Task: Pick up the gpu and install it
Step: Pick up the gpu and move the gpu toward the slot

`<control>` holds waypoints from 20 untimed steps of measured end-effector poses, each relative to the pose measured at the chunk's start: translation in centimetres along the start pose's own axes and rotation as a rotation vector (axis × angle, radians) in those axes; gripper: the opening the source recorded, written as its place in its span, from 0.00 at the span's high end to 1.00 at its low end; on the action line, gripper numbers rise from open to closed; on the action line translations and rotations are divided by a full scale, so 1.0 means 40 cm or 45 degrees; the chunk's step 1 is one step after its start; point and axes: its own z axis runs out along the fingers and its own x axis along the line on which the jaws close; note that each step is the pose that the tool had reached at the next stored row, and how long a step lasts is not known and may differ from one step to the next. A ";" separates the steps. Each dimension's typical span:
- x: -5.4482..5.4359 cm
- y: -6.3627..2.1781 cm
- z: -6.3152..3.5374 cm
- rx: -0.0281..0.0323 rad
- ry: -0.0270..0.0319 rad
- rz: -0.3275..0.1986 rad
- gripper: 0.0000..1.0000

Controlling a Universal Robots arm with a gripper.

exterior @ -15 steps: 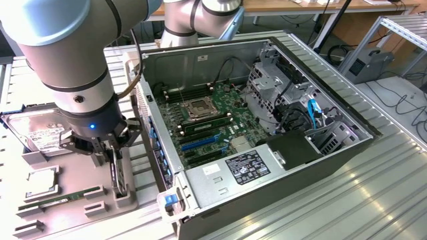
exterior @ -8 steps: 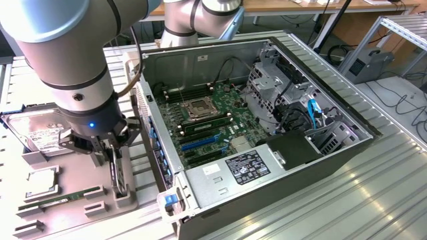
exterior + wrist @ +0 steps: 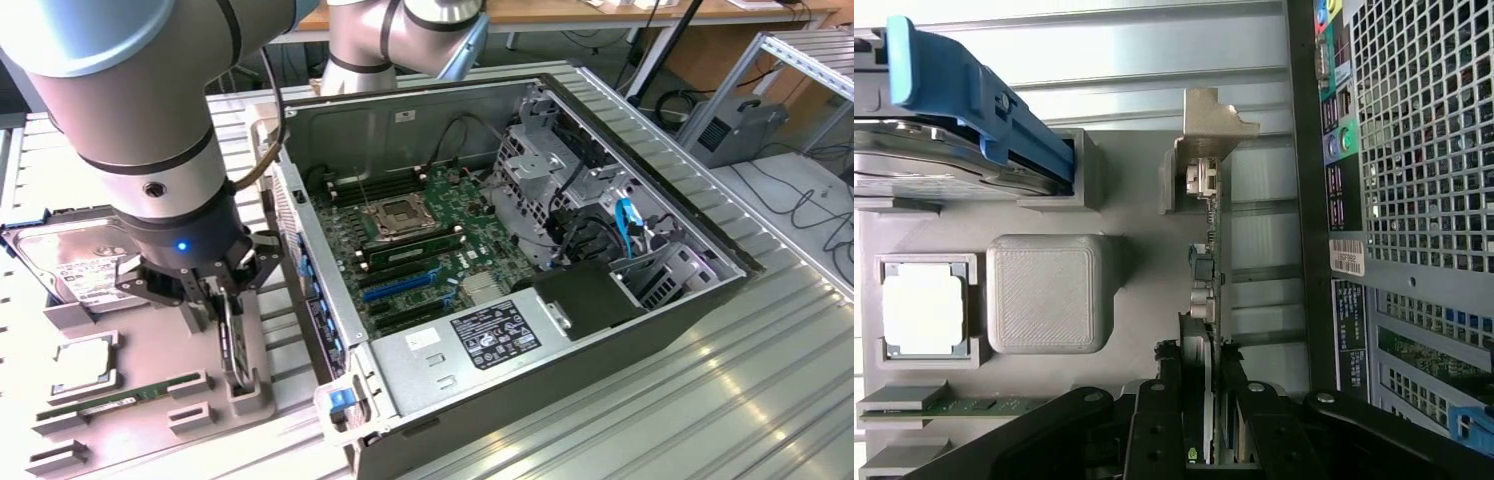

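The gpu (image 3: 236, 345) stands on edge in a slot of the grey holder tray (image 3: 247, 400), beside the open computer case (image 3: 667, 300). In the wrist view the gpu (image 3: 1212, 250) appears as a thin board seen edge-on, with its silver end bracket (image 3: 1209, 120) at the far end. My gripper (image 3: 222, 300) is down over the card. Its two black fingers (image 3: 1159, 410) press against both faces of the card, so the gripper (image 3: 1201, 425) is shut on it. The card still sits in the tray slot. Blue expansion slots (image 3: 400, 285) lie on the motherboard inside the case.
On the tray lie a silver hard drive (image 3: 80, 265) with a blue-tabbed caddy (image 3: 974, 95), a processor chip (image 3: 922, 308) and a green RAM stick (image 3: 107, 400). The case's perforated rear wall (image 3: 1424, 200) stands close beside the card. Drive cages (image 3: 547, 170) and cables fill the case's far side.
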 end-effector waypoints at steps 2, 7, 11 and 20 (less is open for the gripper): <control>0.000 0.000 -0.002 0.0000 0.0001 0.000 0.74; 0.000 0.000 -0.007 0.0000 0.0000 0.000 0.74; 0.000 0.001 -0.010 0.0000 0.0000 0.000 0.74; 0.000 0.001 -0.017 -0.0002 -0.0001 0.000 0.74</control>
